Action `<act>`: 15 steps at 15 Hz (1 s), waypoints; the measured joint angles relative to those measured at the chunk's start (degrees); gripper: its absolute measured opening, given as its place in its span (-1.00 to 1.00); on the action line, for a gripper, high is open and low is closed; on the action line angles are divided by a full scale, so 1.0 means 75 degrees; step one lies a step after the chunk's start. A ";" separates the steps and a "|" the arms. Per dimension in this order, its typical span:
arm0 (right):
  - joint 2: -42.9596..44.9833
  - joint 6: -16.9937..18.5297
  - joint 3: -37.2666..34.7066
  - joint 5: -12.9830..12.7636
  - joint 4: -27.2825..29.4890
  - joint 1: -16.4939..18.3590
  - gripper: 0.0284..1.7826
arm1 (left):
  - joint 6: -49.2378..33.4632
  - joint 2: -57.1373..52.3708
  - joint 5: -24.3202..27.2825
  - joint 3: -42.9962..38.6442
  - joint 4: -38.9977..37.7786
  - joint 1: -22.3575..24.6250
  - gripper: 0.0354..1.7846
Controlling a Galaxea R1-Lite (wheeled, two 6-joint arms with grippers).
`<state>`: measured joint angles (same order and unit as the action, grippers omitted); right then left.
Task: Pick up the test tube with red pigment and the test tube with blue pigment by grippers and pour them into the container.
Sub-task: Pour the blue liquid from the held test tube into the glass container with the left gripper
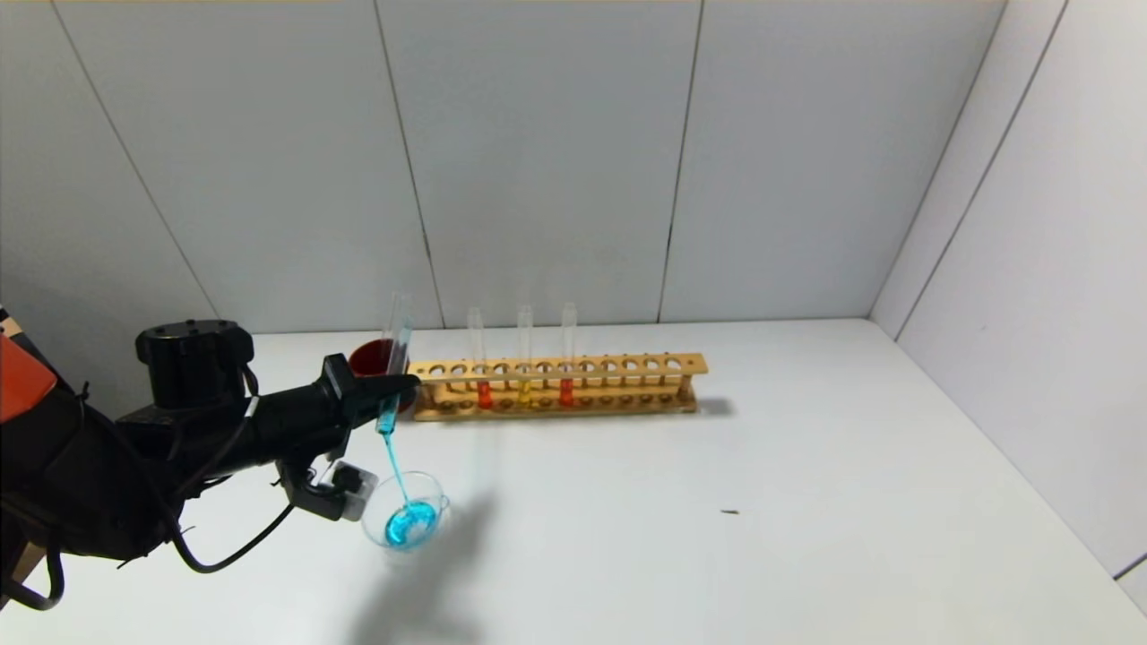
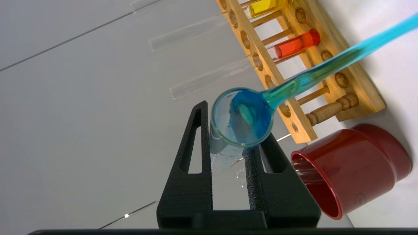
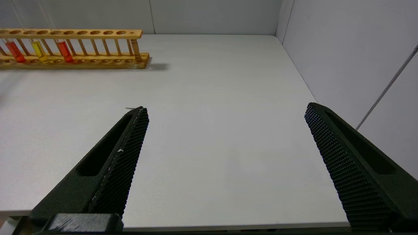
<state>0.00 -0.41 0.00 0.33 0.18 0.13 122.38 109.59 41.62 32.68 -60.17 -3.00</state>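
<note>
One left gripper [image 1: 394,387], blue tube [image 1: 394,367] pouring

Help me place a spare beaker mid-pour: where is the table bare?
Bare: the table right of the wooden rack, below the open right gripper. Crowded: the left gripper, blue tube, glass container and red cup.

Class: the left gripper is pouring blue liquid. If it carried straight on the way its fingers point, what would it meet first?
Probably the wooden rack: the left gripper, shut on the test tube with blue pigment, points at its near end beside the red cup. Depth is unclear.
</note>
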 joint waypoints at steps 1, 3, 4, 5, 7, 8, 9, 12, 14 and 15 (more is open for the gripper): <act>0.0000 0.0000 0.0000 0.0000 0.0000 0.0003 0.96 | 0.0037 -0.0015 0.0007 0.0000 -0.0003 0.0000 -0.66; 0.0000 0.0000 0.0000 0.0000 0.0000 0.0010 0.96 | 0.0140 -0.0070 0.0036 0.0003 -0.0003 0.0007 -0.66; 0.0000 0.0000 0.0000 -0.0003 0.0000 0.0010 0.96 | 0.0169 -0.0107 0.0062 0.0003 -0.0003 0.0007 -0.66; 0.0000 0.0000 0.0000 -0.0003 0.0000 0.0003 0.96 | 0.0206 -0.0143 0.0099 0.0003 -0.0003 0.0007 -0.66; 0.0000 0.0000 0.0000 0.0000 0.0000 0.0003 0.96 | 0.0283 -0.0221 0.0120 0.0003 0.0002 0.0007 -0.66; 0.0000 0.0000 0.0000 -0.0003 0.0000 0.0003 0.96 | 0.0309 -0.0262 0.0122 -0.0003 0.0005 0.0008 -0.66; 0.0000 0.0000 0.0000 -0.0003 0.0000 0.0007 0.96 | 0.0327 -0.0302 0.0140 -0.0007 0.0008 0.0015 -0.66; 0.0000 0.0000 0.0000 0.0000 0.0000 0.0007 0.96 | 0.0419 -0.0375 0.0172 -0.0010 0.0016 0.0015 -0.66; 0.0000 0.0000 0.0000 -0.0003 0.0000 0.0007 0.96 | 0.0444 -0.0411 0.0172 -0.0018 0.0020 0.0015 -0.66; 0.0000 0.0000 0.0000 -0.0003 0.0000 0.0007 0.96 | 0.0452 -0.0434 0.0172 -0.0024 0.0020 0.0015 -0.66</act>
<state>0.00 -0.41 0.00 0.30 0.18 0.18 125.77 106.34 42.91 32.50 -60.03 -2.89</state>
